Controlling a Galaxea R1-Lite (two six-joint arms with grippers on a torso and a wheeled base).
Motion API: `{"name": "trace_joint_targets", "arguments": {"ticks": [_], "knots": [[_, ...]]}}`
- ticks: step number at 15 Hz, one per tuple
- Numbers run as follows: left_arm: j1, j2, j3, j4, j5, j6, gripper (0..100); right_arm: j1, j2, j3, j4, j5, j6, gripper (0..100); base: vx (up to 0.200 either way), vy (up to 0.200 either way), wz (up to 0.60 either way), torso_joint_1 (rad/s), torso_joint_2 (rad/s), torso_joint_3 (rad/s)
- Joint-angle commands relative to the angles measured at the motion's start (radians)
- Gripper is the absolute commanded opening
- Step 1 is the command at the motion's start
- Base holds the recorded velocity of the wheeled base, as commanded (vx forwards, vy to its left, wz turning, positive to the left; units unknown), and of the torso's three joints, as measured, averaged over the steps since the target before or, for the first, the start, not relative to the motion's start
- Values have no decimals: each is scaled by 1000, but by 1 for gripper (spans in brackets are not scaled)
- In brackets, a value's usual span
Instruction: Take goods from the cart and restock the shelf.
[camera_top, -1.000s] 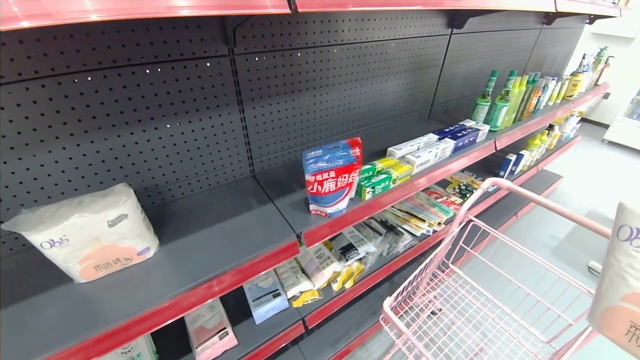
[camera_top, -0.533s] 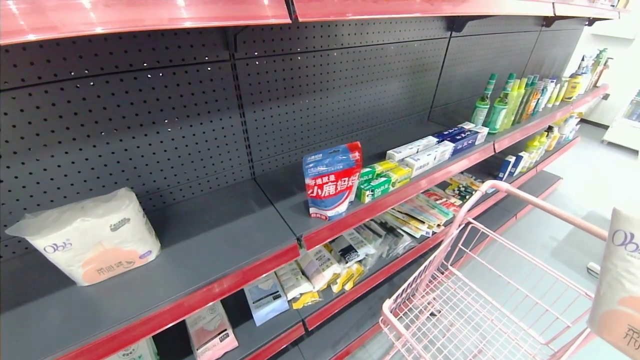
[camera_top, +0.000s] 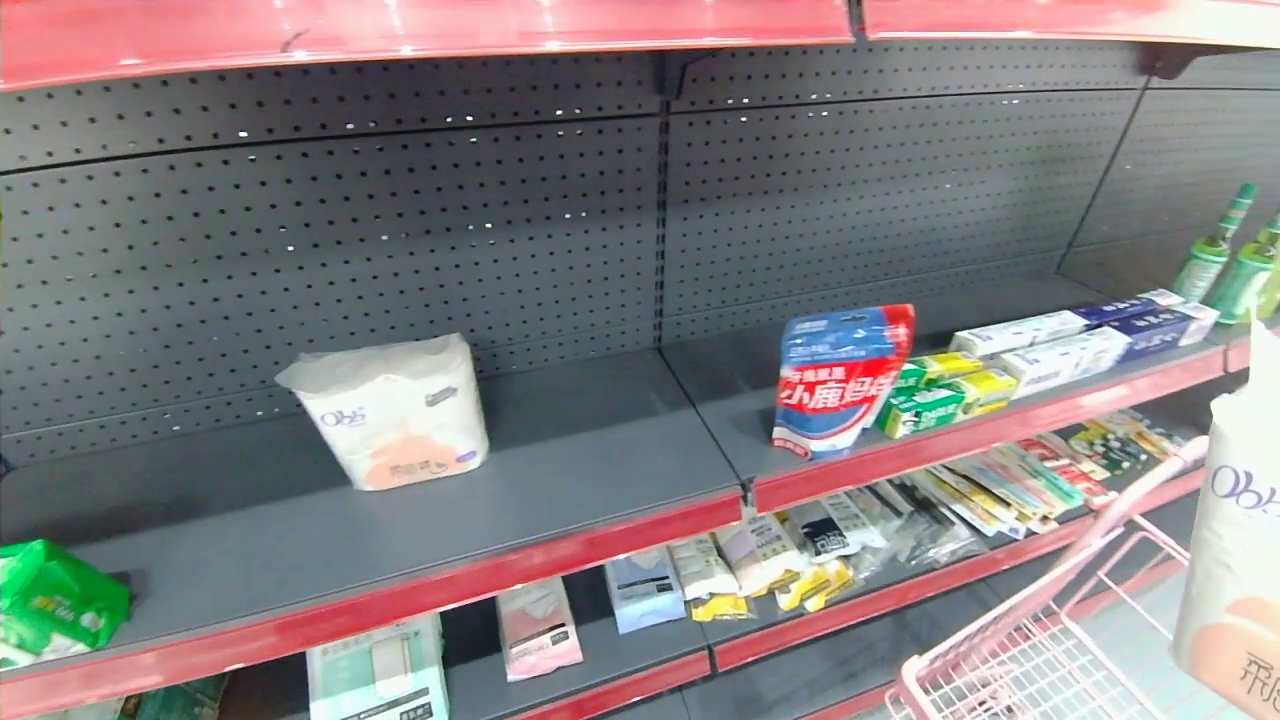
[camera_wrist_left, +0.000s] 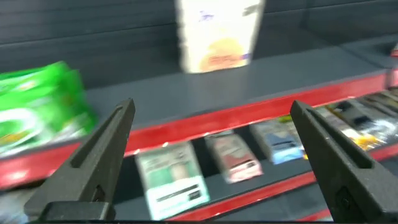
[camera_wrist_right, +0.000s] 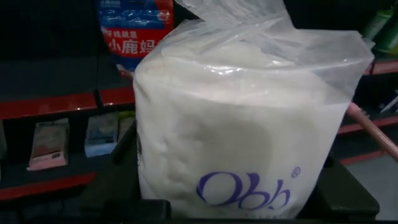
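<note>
Toilet-paper pack (camera_wrist_right: 242, 124), clamped low in our right gripper (camera_wrist_right: 239, 186) near the pink cart (camera_top: 1125, 495), we judge light, soft and slick in its film, so we hold across the rolls, not the loose top, while our left gripper (camera_wrist_left: 211, 109) hangs spread and empty.

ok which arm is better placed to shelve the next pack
Right: the right gripper is shut on a tissue pack, held near the cart, ready for the shelf. The left gripper is open and empty.

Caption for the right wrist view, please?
Right gripper holds a tissue pack, facing the shelf with the blue-red pouch.
</note>
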Motion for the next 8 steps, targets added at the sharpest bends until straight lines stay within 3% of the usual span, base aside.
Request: {"name": "trace_joint_targets", "arguments": {"ticks": [1,7,8], "knots": [[0,0,0,0,0,0,100,1,4,0,-1,1,0,0,0,0,600,12,-2,7],[0,0,0,0,0,0,100,1,-2,2,1,1,-3,0,0,0,600,6,0,2],[0,0,0,0,0,0,100,1,-12,2,-1,-1,-21,0,0,0,0,0,0,0]]}}
